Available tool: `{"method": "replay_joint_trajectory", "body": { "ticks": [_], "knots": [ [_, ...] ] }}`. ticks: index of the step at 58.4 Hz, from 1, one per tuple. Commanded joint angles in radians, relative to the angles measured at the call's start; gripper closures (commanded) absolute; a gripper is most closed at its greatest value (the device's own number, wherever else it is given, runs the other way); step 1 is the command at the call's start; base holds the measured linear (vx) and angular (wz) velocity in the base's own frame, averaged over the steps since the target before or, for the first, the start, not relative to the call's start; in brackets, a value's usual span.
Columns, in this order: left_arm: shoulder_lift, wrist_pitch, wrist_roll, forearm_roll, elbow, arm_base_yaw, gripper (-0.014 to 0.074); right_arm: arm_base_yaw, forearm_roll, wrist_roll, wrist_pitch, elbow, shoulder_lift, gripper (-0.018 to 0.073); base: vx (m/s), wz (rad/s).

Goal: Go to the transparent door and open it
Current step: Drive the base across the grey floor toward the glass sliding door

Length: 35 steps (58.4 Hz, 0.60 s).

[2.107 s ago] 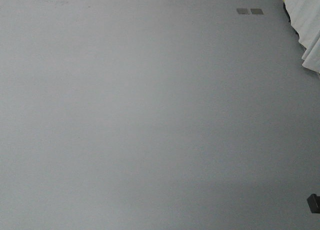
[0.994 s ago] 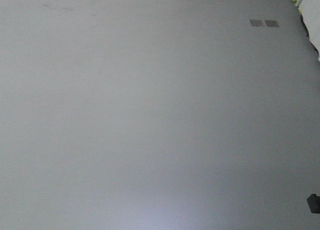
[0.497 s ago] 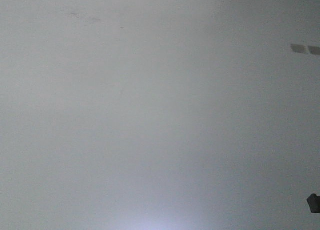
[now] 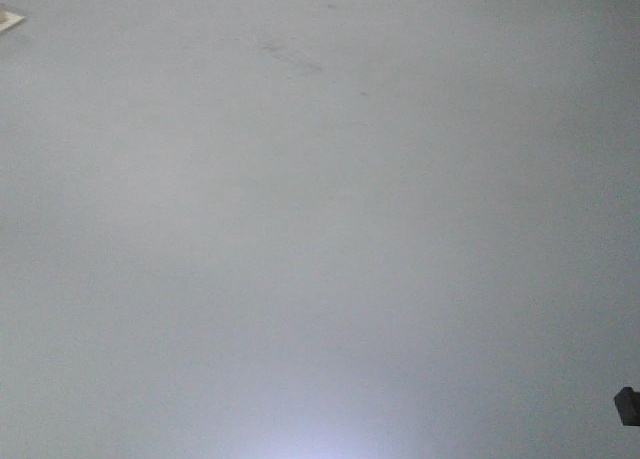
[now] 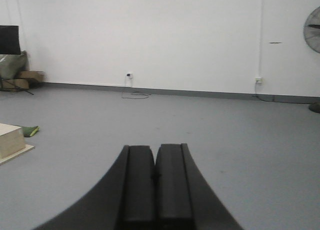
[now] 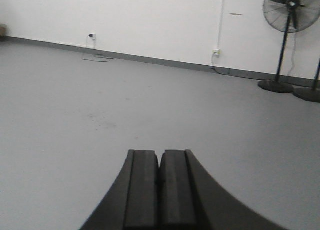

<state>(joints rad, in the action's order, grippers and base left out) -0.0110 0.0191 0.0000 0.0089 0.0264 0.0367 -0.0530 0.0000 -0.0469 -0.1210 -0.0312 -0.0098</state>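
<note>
The transparent door is out of view in every frame. My left gripper point(image 5: 155, 148) is shut with nothing between its black pads, pointing across grey floor toward a white wall. Shut and holding nothing as well, my right gripper point(image 6: 160, 152) points over the grey floor toward the same kind of white wall. The front-facing view holds mostly bare grey floor point(image 4: 320, 219).
A pale flat box point(image 5: 10, 140) with a green item point(image 5: 31, 131) lies on the floor at left. Bags and boxes point(image 5: 12, 69) sit by the far-left wall. Wall sockets with cables point(image 5: 129, 75) line the skirting. Standing fans point(image 6: 287, 19) are at the right.
The front view has swung left: the white cloth and two floor plates slid off the right side, and a pale and green object entered at the top left corner.
</note>
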Motion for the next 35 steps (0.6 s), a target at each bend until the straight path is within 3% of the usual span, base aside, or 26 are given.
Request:
{"method": "replay_joint_trajectory", "body": {
  "ticks": [1, 35],
  "knots": [
    [-0.003, 0.082, -0.007, -0.001, 0.03, 0.005, 0.0602, -0.004, 0.0, -0.005, 0.084, -0.012, -0.014, 0.0567, 0.68, 0.51],
    [-0.003, 0.082, -0.007, -0.001, 0.03, 0.005, 0.0602, -0.004, 0.0, -0.005, 0.084, -0.012, -0.014, 0.0567, 0.71, 0.49]
  ]
}}
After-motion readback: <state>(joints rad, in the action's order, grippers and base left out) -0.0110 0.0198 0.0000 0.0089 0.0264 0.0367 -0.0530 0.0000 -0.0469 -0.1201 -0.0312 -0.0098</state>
